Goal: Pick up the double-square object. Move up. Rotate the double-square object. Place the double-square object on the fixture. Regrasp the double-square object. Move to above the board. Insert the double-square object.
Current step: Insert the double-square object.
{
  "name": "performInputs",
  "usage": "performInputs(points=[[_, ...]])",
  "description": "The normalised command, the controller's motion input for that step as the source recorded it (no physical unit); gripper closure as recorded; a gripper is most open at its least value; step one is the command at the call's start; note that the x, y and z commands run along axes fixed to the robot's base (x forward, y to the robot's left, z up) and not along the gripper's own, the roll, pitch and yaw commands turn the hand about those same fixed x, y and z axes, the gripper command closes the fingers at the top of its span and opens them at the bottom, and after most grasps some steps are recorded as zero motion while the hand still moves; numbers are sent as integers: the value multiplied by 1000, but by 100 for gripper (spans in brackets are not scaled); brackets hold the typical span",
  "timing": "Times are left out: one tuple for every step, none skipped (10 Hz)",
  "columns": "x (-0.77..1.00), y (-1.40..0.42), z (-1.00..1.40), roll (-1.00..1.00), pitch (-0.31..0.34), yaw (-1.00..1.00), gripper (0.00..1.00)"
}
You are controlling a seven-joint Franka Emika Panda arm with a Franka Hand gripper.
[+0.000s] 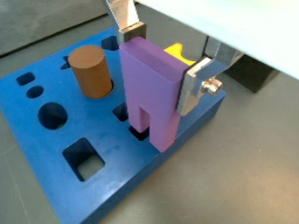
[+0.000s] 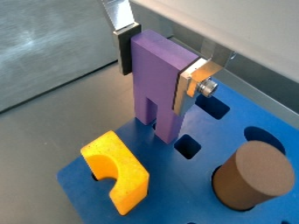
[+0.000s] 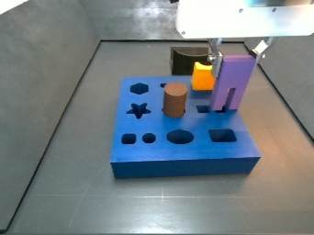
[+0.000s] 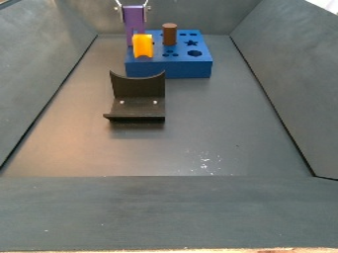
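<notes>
You are looking at a small purple rectangular double-square object (image 1: 152, 87), a plain matte purple with no markings, held upright over the board by the gripper (image 1: 163, 54), whose flat silver plate fingers (image 1: 195, 83) clamp it with dark pads. Under it lies the large thick blue square board (image 3: 185, 165), a solid saturated blue with cut-out holes that read darker, and on it you can see a brown cylinder (image 3: 175, 99) and a bright yellow notched block (image 2: 117, 171). The dark brown-black open-bracket fixture (image 4: 136, 96) sits on the dull grey floor (image 4: 199, 138).
</notes>
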Motion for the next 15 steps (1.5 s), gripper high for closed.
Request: performInputs(points=[[-137, 34, -543, -31, 0, -571, 100], [-243, 0, -400, 144, 36, -303, 100], [-277, -3, -463, 290, 70, 0, 100], [-209, -126, -269, 423, 117, 3, 100], [-103, -200, -443, 376, 99, 103, 100], [149, -163, -583, 103, 54, 297, 100], [277, 0, -443, 0, 0, 797, 100], [194, 0, -506, 0, -16, 809, 100], [120, 0, -586, 29, -6, 820, 100], [0, 0, -506, 114, 0, 506, 100], [0, 0, -283, 44, 10, 0, 100], [-251, 0, -203, 21, 0, -206, 100], [-226, 9, -157, 0, 0, -440, 100], [-220, 0, -166, 0, 0, -686, 100], [-257, 0, -234, 0, 0, -711, 100]])
